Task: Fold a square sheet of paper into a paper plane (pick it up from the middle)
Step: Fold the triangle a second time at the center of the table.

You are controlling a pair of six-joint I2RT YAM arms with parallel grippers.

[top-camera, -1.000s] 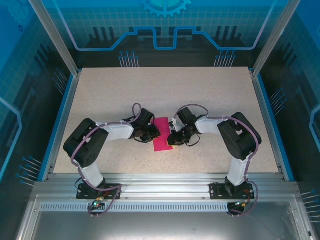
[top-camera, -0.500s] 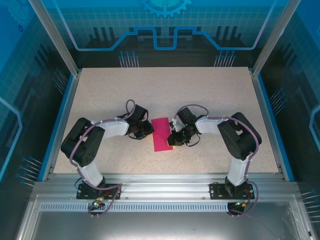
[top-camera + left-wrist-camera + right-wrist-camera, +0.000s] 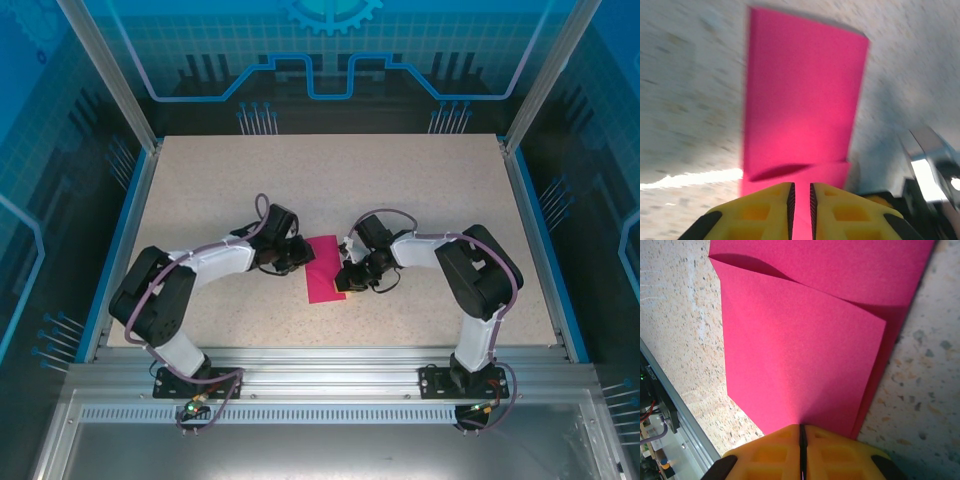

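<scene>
Left wrist view blurred; pink paper [image 3: 800, 95] near end hidden under left claw [image 3: 801, 192]; grip there unclear.

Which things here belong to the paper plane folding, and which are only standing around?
Belongs to the job: folded magenta-pink paper sheet; left gripper at its edge; right gripper shut on it.
Only around: speckled beige table; blue patterned enclosure walls; aluminium front rail.

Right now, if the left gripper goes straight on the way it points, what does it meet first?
The folded pink sheet of paper: its near edge lies at the fingertips of the left gripper, though I can't tell whether they touch it or ride above.
</scene>
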